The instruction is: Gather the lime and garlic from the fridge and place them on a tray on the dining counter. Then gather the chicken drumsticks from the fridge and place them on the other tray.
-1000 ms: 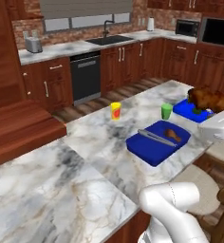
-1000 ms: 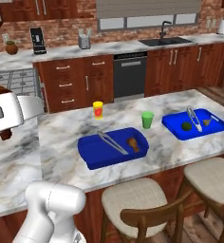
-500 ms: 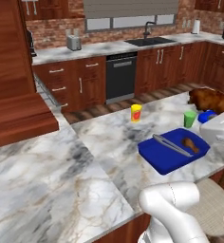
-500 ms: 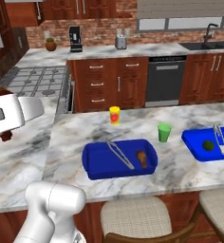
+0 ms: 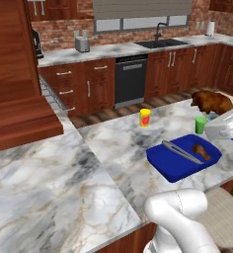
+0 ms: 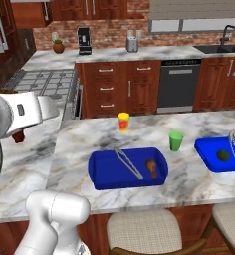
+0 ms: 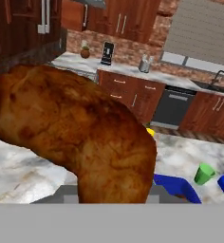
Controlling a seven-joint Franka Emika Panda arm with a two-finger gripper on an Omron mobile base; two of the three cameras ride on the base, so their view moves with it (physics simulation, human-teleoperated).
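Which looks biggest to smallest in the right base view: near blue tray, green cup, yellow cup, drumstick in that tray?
1. near blue tray
2. green cup and yellow cup: look alike, unranked; the yellow one stands farther back
3. drumstick

the dining counter (image 6: pixel 89 139) is glossy veined marble. the tray (image 6: pixel 102 172) looks like smooth plastic, tongs (image 6: pixel 128 163) perhaps metal.
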